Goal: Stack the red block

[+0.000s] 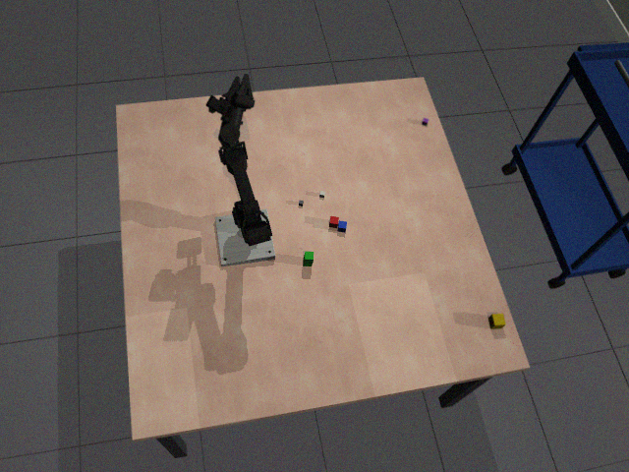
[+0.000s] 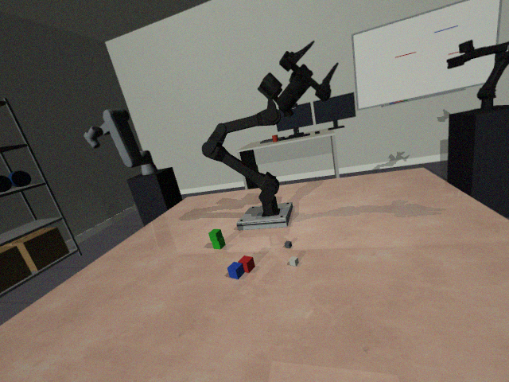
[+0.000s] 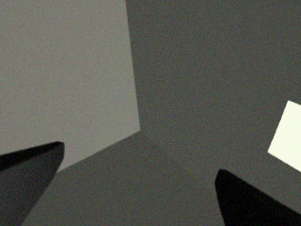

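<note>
The red block [image 1: 333, 220] [image 2: 246, 263] lies on the table, touching a blue block [image 1: 342, 225] [image 2: 235, 270]. The green tower [image 1: 308, 258] [image 2: 216, 239], two green blocks high, stands upright in front of the arm's base. My gripper [image 1: 242, 85] [image 2: 323, 62] [image 3: 141, 164] is open and empty. It is raised high and points up and away from the table, far from both. The wrist view shows only walls and ceiling between the two fingertips.
A small white cube [image 1: 321, 193] [image 2: 293, 261] and a small dark cube [image 1: 301, 203] [image 2: 287, 243] lie near the red block. A yellow block [image 1: 496, 320] sits near the table's right edge, a tiny purple cube [image 1: 425, 121] at the far corner. A blue cart [image 1: 574, 193] stands beside the table.
</note>
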### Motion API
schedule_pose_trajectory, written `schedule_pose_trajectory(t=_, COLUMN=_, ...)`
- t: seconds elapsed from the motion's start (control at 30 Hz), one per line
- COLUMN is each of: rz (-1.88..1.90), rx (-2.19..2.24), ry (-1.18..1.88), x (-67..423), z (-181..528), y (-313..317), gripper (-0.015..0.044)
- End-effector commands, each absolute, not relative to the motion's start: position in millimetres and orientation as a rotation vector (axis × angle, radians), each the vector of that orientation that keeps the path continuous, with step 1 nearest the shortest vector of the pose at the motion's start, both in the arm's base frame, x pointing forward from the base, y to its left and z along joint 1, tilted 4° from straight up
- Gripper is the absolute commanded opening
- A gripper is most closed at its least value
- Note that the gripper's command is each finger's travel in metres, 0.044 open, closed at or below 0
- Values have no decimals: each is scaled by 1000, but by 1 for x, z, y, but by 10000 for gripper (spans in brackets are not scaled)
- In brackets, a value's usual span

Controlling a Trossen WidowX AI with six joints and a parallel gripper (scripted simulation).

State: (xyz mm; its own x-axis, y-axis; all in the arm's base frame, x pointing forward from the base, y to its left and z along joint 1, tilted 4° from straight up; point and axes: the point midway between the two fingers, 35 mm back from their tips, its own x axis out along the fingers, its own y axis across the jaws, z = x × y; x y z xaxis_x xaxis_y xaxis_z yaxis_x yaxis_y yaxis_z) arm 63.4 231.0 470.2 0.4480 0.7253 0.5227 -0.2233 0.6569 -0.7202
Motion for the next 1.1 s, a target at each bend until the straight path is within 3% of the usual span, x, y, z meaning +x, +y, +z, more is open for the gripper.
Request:
schedule_pose_trajectory(t=0.0, rz=669, rx=-690, ry=-843, x=85, z=453, y=255, gripper=440)
schedule_pose_trajectory(t=0.57, rz=685, rx=-790, ry=-354, x=201, z=371, y=282, gripper=440)
schedule_pose_trajectory(t=1.07, rz=566, rx=-731, ry=235, x=312, z=273, y=230, gripper=440)
